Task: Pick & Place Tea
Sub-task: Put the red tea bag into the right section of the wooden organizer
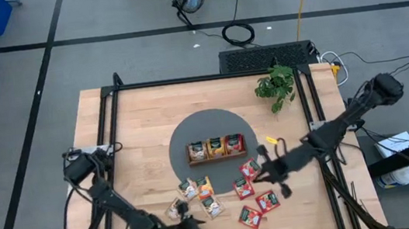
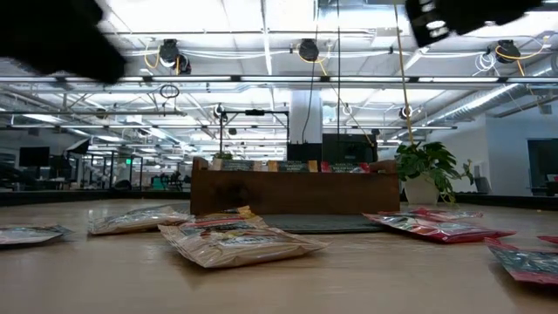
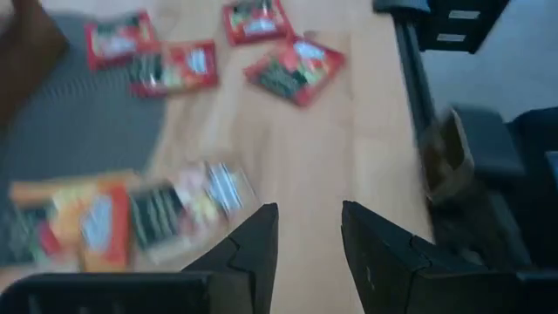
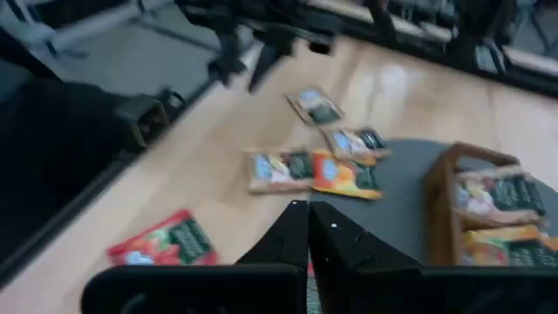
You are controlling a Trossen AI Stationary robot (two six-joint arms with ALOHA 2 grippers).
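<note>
Small square tea sachets are lying flat and scattered across the wooden table [image 1: 135,123]: a red group [image 1: 251,191] to one side, with tan-and-green and orange ones [image 1: 197,193] clustered beside them. Three more sachets [image 1: 214,147] are standing upright in the compartments of a brown wooden tray [image 1: 191,161] on a grey mat [image 1: 206,126].

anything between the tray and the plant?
High view: nothing stands there. From the tray toward the plant there is only the grey mat, then bare wood table.
</note>
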